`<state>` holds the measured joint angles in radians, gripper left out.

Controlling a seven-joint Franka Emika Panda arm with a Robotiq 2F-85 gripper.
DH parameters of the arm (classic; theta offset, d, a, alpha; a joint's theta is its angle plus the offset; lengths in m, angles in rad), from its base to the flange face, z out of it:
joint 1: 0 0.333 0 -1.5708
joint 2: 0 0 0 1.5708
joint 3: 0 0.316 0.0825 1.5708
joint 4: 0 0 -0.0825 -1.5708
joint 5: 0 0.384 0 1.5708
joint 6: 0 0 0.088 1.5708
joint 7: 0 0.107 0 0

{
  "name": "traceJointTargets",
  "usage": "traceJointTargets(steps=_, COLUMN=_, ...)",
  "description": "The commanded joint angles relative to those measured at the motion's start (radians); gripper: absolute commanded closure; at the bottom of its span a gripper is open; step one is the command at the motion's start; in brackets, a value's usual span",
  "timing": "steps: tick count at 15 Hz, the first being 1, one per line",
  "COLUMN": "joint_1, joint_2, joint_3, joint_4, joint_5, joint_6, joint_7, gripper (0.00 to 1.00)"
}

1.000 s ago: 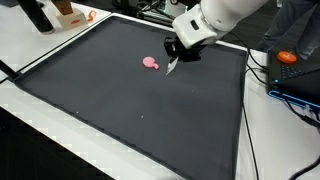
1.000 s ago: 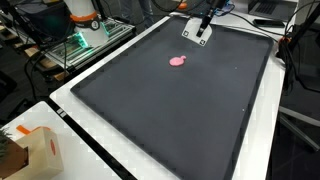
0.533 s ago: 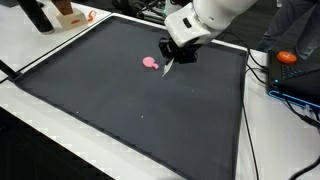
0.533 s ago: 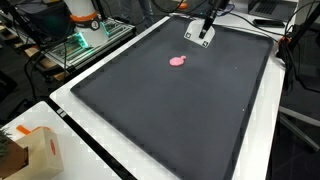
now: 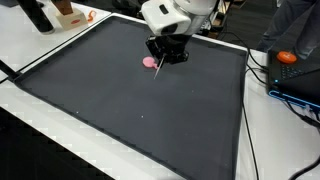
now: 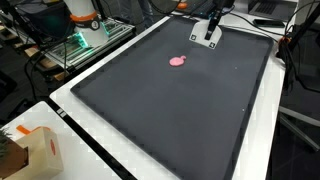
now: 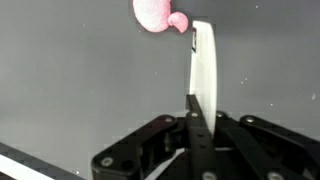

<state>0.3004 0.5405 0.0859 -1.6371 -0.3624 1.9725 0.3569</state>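
tabletop [image 5: 48, 38]: white, with a black mat [image 5: 120, 110] covering most of it. The mat is flat and has no lip, so I'd guess anything that gets flicked keeps sliding.
pink blob [image 7: 158, 14]: small, soft-looking lump lying on the mat toward its far side, with a little lobe sticking out on the right in the wrist view.
white plate [image 7: 203, 65]: broad, thin and flat. Its tip is in the air, short of that lobe.
hand [image 7: 193, 108]: fingers pinched together on the plate's lower end, holding it edge-on and tilted down at the mat.
worry 1: the plate looks bendy. Push down too hard and it could bow or twist in the grip, then spring and fling the blob.
worry 2: the tip is lined up with the lobe rather than the middle, so a sideways shove might just spin the blob or skate past it.
worry 3: if the blob is sticky, it could smear on the mat or cling to the plate.
orange round thing [image 5: 288, 57]: off to the right, well apart from the rest, so no bother.
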Motion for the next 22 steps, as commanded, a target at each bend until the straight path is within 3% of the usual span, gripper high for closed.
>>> traceJointTargets(steps=1, joint_1=-0.045, joint_2=-0.064, joint_3=-0.001, joint_4=-0.082, joint_5=0.076, joint_6=0.071, joint_7=-0.042, gripper=0.99)
traceJointTargets(steps=12, joint_1=-0.194, joint_2=-0.184, joint_3=-0.005, joint_4=-0.277, joint_5=0.317, joint_6=0.241, joint_7=-0.189, gripper=0.99)
traceJointTargets(steps=22, joint_1=-0.349, joint_2=-0.292, joint_3=-0.008, joint_4=-0.528, joint_5=0.641, joint_6=0.412, joint_7=-0.442, gripper=0.99)
